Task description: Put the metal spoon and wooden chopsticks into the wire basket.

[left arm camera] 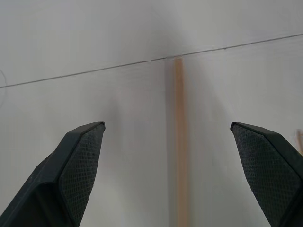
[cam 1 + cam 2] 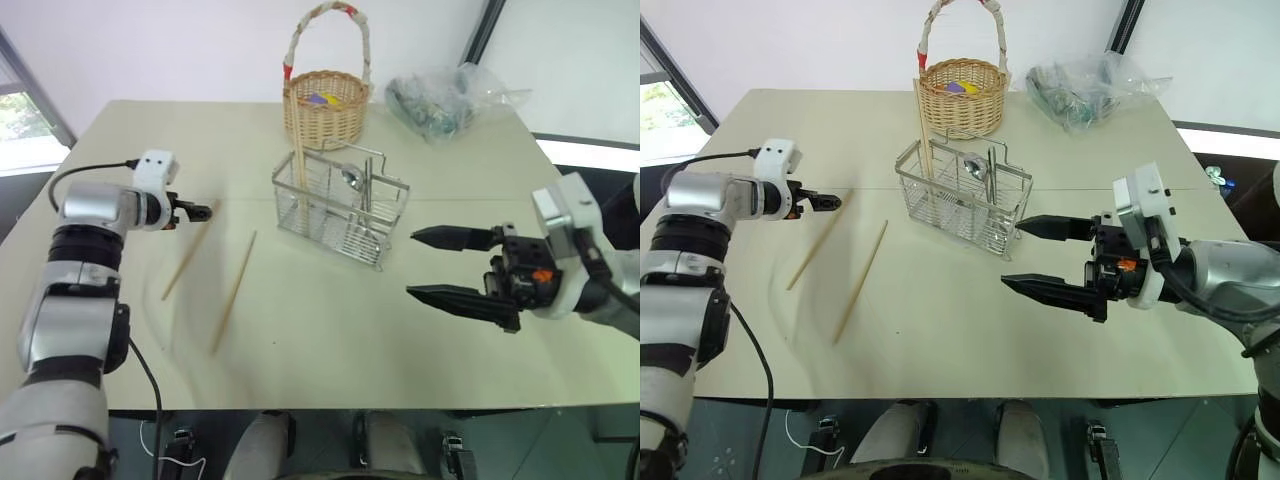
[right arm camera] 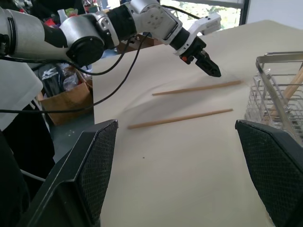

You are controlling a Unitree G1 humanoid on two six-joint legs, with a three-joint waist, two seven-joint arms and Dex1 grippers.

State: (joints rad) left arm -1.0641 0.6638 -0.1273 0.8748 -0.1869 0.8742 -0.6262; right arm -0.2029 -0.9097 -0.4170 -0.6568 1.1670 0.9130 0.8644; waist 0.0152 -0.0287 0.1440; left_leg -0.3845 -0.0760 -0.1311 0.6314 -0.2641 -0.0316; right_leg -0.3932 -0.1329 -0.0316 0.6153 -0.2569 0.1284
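Observation:
The wire basket (image 2: 385, 215) stands mid-table. The metal spoon (image 2: 350, 178) sits inside it, and two wooden chopsticks lean upright in its left compartment. Two more wooden chopsticks lie flat on the table to its left, one (image 2: 190, 250) further left than the other (image 2: 234, 290). My left gripper (image 2: 205, 211) hovers over the far end of the leftmost stick. In the left wrist view it (image 1: 166, 125) is open, with that stick (image 1: 179, 142) between its fingers (image 1: 80, 170). My right gripper (image 2: 412, 263) is open and empty, right of the basket and pointing left.
A round wicker basket (image 2: 325, 105) with a tall handle stands behind the wire basket. A crumpled clear plastic bag (image 2: 440, 100) lies at the back right. The table's front edge (image 2: 330, 405) runs close below the arms.

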